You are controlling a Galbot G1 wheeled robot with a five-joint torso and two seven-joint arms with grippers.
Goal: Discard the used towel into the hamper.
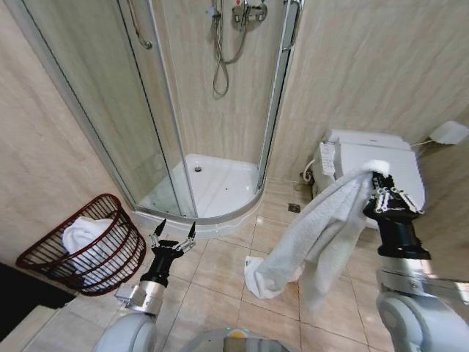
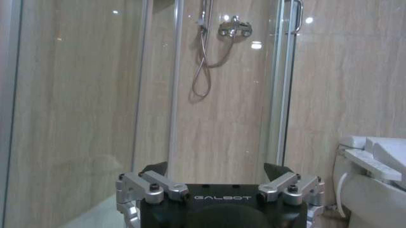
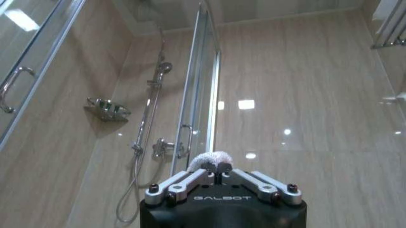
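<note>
Right gripper [image 1: 379, 176] was clamped on the towel's [image 1: 315, 231] top corner; its length hung to the floor. Hamper [image 1: 110, 253] lay far left, beside the empty, spread left gripper [image 1: 174, 231].

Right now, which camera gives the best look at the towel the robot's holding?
The head view: the towel hangs full length from the right gripper, its lower end on the floor. The right wrist view shows a small tuft of it pinched between the fingertips. The left wrist view faces the shower.

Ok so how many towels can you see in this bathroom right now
2. One white towel hangs from the shut right gripper, its end on the floor. Another white towel lies in the hamper. More may sit beneath it.
</note>
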